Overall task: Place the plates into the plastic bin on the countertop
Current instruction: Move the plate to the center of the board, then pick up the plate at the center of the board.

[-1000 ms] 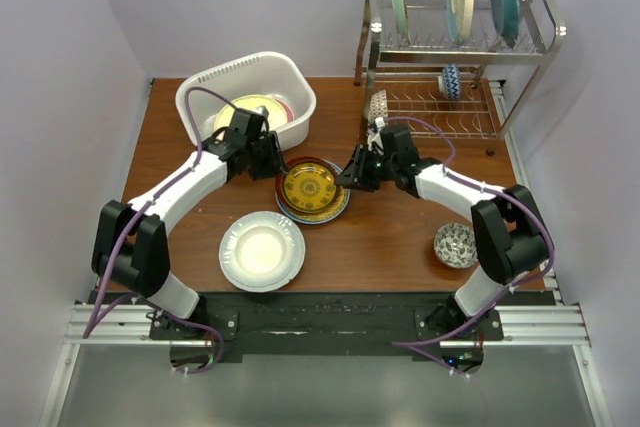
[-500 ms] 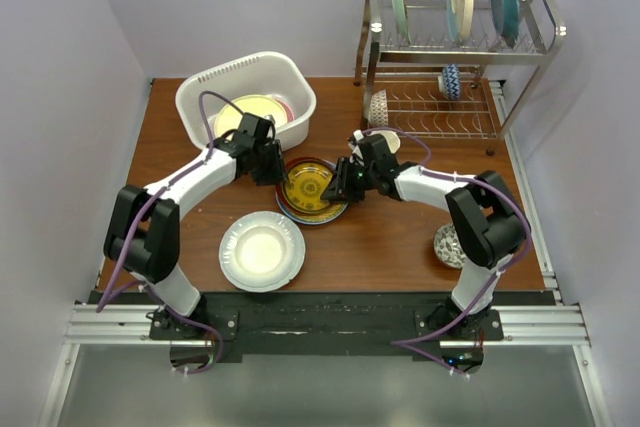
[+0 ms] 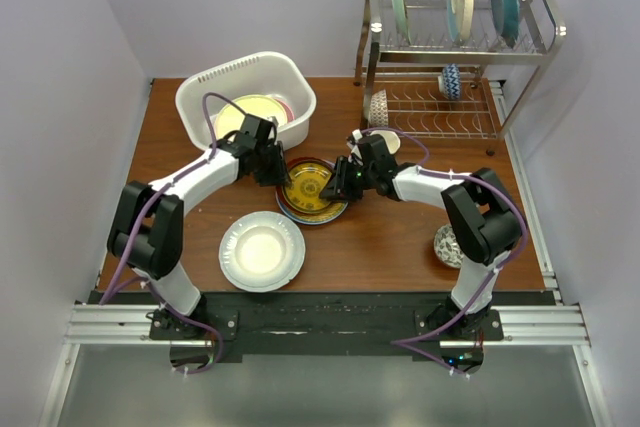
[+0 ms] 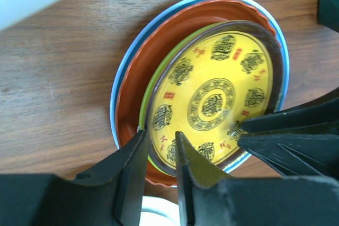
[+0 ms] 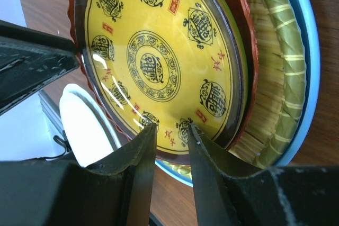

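Observation:
A yellow patterned plate (image 3: 311, 187) tops a stack of red-brown, lime and light blue plates on the wood countertop (image 3: 400, 232). My left gripper (image 3: 277, 173) is at its left edge. In the left wrist view the gripper (image 4: 160, 149) has its jaws a little apart and astride the yellow plate's (image 4: 212, 96) rim. My right gripper (image 3: 342, 180) is at the opposite edge. In the right wrist view it (image 5: 170, 136) is slightly open, with its tips over the plate's (image 5: 153, 56) near rim. The white plastic bin (image 3: 212, 82) behind holds plates. A white plate (image 3: 262, 250) lies in front.
A steel dish rack (image 3: 520, 42) at the back right holds upright plates and small patterned bowls. Another patterned bowl (image 3: 455, 245) sits on the counter by the right arm. The bin stands close behind my left arm.
Both grippers have lowered onto opposite edges of the yellow plate. The left arm barely moved sideways. In the last half second there was almost no movement.

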You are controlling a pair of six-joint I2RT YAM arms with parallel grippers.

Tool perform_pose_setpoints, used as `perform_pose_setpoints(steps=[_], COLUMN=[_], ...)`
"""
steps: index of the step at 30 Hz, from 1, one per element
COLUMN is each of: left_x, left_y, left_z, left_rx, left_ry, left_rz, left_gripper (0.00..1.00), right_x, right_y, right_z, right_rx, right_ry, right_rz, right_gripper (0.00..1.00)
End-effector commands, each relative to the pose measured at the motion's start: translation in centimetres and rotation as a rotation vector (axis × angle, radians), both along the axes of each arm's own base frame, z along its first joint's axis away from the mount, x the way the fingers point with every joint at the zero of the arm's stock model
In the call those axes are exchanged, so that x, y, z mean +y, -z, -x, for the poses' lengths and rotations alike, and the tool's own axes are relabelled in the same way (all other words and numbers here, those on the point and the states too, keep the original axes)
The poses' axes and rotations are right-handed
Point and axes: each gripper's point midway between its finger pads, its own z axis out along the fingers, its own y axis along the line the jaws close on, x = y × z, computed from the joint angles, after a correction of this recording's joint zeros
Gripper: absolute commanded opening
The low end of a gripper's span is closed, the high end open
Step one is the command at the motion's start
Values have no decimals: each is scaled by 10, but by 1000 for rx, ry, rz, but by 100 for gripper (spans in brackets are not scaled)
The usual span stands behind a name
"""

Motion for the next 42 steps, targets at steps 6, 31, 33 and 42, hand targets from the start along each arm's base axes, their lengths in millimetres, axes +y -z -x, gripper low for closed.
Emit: perform_pose_setpoints(steps=[6, 31, 33, 42], left_x=[-7, -6, -7, -8], left_y=[11, -2, 4, 21], left_z=[-6, -8, -4, 0], left_rx=[-2, -28, -14, 18], left_ry=[45, 46, 51, 51], left_rz=[14, 11, 6, -8], left_gripper=[29, 0, 0, 0], right_x=[-7, -3, -1, -23], right_y=[17, -41, -54, -94], right_z=[6, -5, -8, -26], right_rx=[37, -61, -84, -215], right_ry=[8, -13, -15, 24], right_rz=[43, 7, 6, 135], right_gripper=[35, 39, 43, 48])
